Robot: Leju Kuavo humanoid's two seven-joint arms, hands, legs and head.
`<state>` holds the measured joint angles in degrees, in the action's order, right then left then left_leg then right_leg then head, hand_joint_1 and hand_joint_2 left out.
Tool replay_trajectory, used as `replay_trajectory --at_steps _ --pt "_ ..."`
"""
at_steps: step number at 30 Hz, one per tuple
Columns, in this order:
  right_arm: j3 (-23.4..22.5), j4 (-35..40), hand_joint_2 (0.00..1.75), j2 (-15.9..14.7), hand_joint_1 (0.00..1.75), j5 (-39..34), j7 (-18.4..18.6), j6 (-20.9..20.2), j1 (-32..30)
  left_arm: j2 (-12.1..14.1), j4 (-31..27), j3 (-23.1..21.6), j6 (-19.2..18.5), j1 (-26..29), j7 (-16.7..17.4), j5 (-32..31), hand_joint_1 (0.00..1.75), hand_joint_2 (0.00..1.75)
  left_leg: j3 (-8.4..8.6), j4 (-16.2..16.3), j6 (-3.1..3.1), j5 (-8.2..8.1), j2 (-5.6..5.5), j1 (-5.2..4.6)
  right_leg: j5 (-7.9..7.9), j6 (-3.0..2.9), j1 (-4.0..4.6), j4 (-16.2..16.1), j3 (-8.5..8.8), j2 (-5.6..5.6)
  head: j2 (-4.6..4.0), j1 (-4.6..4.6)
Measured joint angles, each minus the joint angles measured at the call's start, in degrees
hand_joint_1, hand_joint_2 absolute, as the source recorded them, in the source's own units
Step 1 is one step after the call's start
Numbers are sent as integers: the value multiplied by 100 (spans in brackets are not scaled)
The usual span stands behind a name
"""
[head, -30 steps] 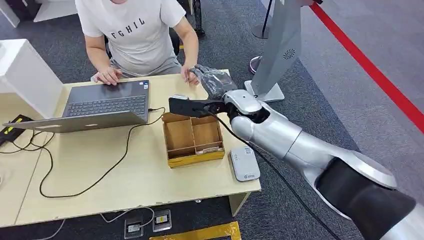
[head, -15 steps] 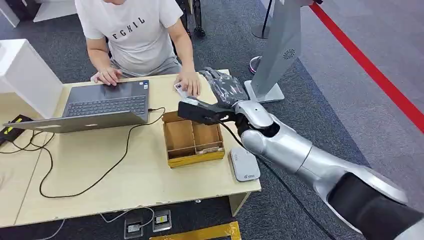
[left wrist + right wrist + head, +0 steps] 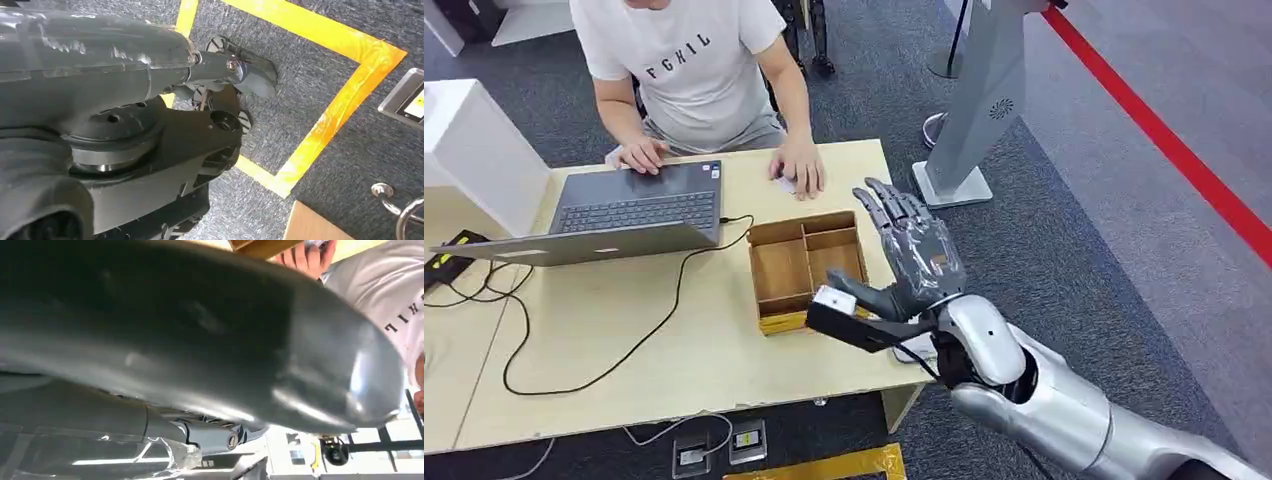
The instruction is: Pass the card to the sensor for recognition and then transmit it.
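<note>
Now the right hand hangs above the near right part of the table, fingers spread and pointing away from the robot, nothing between them. It sits just beside the wooden box, over the box's right edge, and its wrist covers most of the white sensor lying on the table near the front right corner, so only a sliver of that sensor shows under the arm. Across the table, a person in a white shirt sits facing the robot; one of the person's hands rests flat on the tabletop beyond the box, and a small white patch peeks out at its edge, which looks like the card, though it is too small to be sure. The person's other hand rests at the far edge of the open laptop. A black cable trails from the laptop's side across the wood toward the front edge. In the left wrist view the left hand hangs over grey carpet marked with yellow tape; whether its fingers are curled or spread I cannot tell. A grey stand rises from the carpet beyond the table's right end.
</note>
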<state>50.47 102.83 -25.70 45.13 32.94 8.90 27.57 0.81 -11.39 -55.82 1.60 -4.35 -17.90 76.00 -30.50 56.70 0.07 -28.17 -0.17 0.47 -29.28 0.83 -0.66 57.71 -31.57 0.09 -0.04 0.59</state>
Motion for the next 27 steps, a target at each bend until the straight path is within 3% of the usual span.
replay_trajectory --at_steps 7,12,23,24,27 --pt "-363 681 0 -46 0 243 -136 -7 -638 -9 7 0 66 -9 0 26 0 0 1 0 0 0 0 -1 0 0 -1 0 0 1 0 0" --pt "-457 945 0 37 0 980 -52 -7 -1231 -13 9 20 125 -11 24 76 0 0 -4 -1 0 -1 -2 0 -3 -3 0 1 -2 -2 0 -2" --pt "-774 927 0 791 0 1873 -112 -72 -2290 -57 17 55 243 -20 74 2 0 0 -3 -3 -1 -1 -1 0 -4 -6 1 2 -2 -1 0 -2" --pt "-809 910 175 842 0 1926 -85 -90 -2341 -57 20 55 243 -21 77 -9 0 0 -3 -3 -1 -1 -1 0 -4 -6 1 2 -2 -1 0 0" --pt "-912 844 175 1012 0 2002 -63 -177 -2444 -66 22 55 251 -22 74 -39 0 0 -3 -3 -1 -1 -1 0 -4 -5 0 2 -2 0 0 0"
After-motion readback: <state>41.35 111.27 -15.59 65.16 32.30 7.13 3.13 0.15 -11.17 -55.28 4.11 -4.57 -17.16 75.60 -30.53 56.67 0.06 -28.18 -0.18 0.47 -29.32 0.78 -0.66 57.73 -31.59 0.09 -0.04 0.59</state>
